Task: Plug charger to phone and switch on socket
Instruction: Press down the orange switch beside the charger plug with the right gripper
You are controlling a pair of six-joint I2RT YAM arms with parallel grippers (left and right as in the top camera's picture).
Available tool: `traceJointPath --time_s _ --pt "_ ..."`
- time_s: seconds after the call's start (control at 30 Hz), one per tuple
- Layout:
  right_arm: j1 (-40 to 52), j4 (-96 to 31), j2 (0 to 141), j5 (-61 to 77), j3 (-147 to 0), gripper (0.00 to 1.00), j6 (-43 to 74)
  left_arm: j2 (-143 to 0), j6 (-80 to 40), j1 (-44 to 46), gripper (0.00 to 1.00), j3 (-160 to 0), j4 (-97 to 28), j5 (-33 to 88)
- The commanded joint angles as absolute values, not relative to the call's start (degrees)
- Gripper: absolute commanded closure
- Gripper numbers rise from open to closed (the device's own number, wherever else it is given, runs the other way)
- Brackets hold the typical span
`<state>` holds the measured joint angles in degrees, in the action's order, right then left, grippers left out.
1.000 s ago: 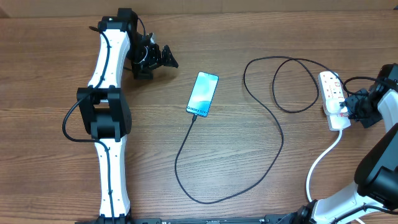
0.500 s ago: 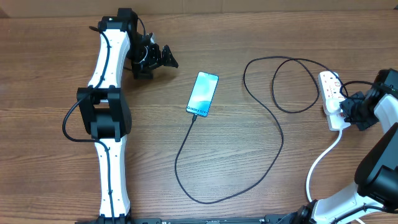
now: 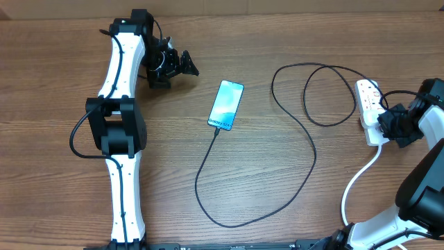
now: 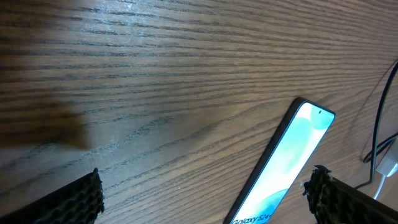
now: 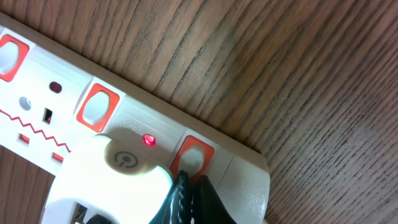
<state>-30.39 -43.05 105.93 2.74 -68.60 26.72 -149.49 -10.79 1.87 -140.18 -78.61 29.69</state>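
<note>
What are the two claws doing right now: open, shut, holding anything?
Left gripper: open, holding nothing, above the table beside the phone.
Right gripper: closed, holding nothing, tips at a switch on the power strip.

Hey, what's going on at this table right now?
Two robot arms are setting a phone to charge. The charger already runs into the phone's lower edge. The right fingers, shut together, have their tip on the end switch of the socket, and a small red light beside it glows. The left fingers stand open near the phone, holding nothing.
</note>
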Motion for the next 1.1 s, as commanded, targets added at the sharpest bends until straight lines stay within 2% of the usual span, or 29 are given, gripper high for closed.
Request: traceJointPath --time_s 0.0,0.1,0.27,0.53,0.57,0.6,0.63,0.67,1.07 --pt "-29.91 -43.42 106.74 5.30 -67.66 0.96 26.46 -150.10 -10.74 2.26 0.00 -141.05 -78.59 29.36" --pt "-29.98 -44.62 106.74 5.26 -68.66 0.96 24.95 -150.10 -10.74 2.26 0.00 -141.05 -78.59 29.36" --pt "-31.53 -54.04 106.74 5.26 -77.25 0.96 22.39 -150.10 -10.74 2.26 0.00 -141.05 -78.59 29.39" --pt "-30.11 -67.68 106.74 5.28 -90.17 0.70 22.44 -150.10 -10.74 2.26 0.00 -141.05 -78.59 29.36" --pt "-29.58 -68.23 106.74 5.28 -90.78 0.65 22.44 -150.10 -10.74 2.26 0.00 -141.05 -78.59 29.36" --pt "-29.02 -68.49 106.74 5.23 -91.11 0.52 22.44 -150.10 -10.74 2.26 0.00 -141.05 -78.59 29.39" --pt "-28.56 -68.47 106.74 5.26 -91.15 0.19 22.44 -150.10 -10.74 2.26 0.00 -141.05 -78.59 29.36" --pt "-28.16 -68.47 106.74 5.26 -91.15 0.00 22.44 -150.10 -10.74 2.26 0.00 -141.05 -78.56 29.36" --pt "-24.73 -70.06 103.77 5.23 -93.36 0.05 22.39 -150.10 -10.74 2.26 0.00 -141.05 -78.56 29.36"
